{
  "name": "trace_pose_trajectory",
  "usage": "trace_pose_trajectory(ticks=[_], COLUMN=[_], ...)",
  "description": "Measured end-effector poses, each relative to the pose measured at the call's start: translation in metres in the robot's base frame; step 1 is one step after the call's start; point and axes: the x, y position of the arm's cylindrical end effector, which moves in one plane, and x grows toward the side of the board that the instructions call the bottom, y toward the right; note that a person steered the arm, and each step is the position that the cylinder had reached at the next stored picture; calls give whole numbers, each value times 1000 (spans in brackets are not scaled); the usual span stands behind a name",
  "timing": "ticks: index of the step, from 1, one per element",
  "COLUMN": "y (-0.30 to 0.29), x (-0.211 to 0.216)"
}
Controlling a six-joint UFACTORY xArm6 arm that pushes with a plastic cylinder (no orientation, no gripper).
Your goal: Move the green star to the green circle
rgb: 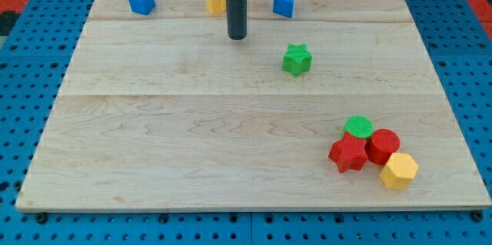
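The rod stands upright near the view's top, its tip resting on the wooden counter; the arm carries no hand (only this rod), so it holds nothing. The green star lies to the right of the tip and a little lower, near but apart from it. The green circle sits well apart from the star, toward the view's bottom right; it touches a red star and a red circle, with a yellow block just beside those. Along the top edge sit a blue block, a yellow block partly hidden behind the rod, and another blue block.
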Motion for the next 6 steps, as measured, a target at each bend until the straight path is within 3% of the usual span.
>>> trace_pose_trajectory(ticks=[2,4,5,6], y=[100,96,63,54], x=[26,99,87,116])
